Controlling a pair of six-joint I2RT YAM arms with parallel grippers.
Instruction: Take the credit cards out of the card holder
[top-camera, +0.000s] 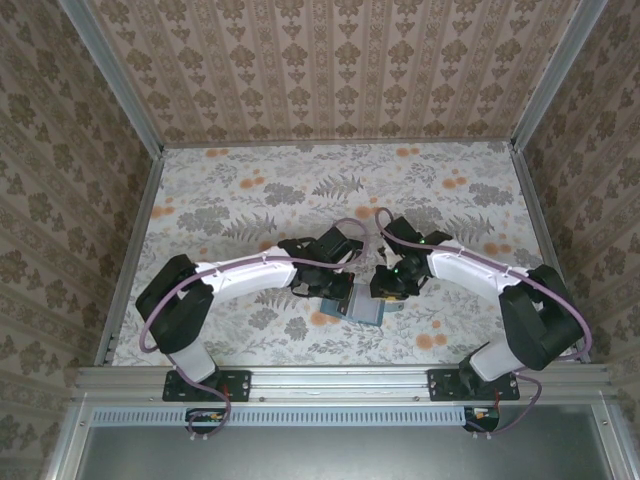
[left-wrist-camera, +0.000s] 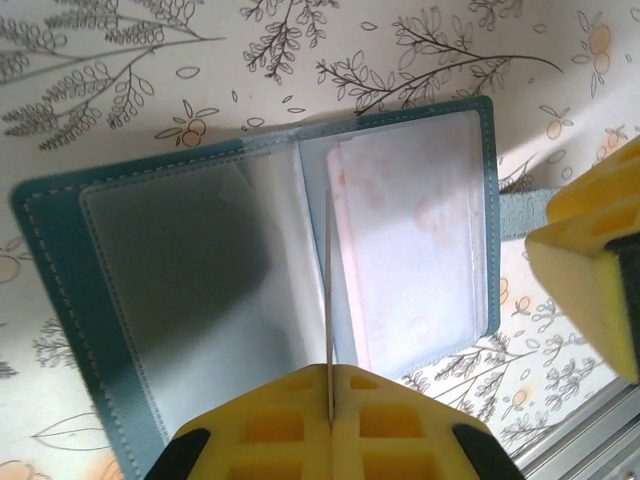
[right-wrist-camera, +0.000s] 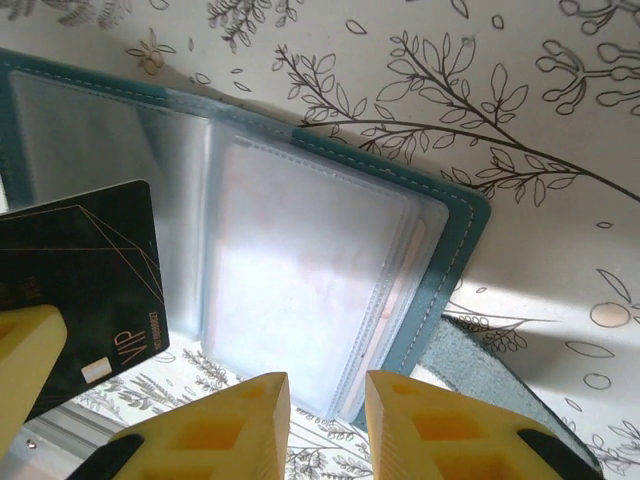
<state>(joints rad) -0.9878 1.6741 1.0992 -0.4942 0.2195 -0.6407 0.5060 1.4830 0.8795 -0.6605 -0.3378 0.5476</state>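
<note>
Left claw (left-wrist-camera: 328, 395) was shut tight on dark card (right-wrist-camera: 80, 285), pinching one end. Dark card was held up over open card holder (left-wrist-camera: 200, 290). Card holder lay flat on flowery table (left-wrist-camera: 110, 70), in middle, between both claws. Pale pink card (left-wrist-camera: 400, 250) sat inside clear pocket (left-wrist-camera: 440, 180) on one side. Right claw (right-wrist-camera: 327, 405) was open a little, low by card holder's edge. Nothing seen held in it.
</note>
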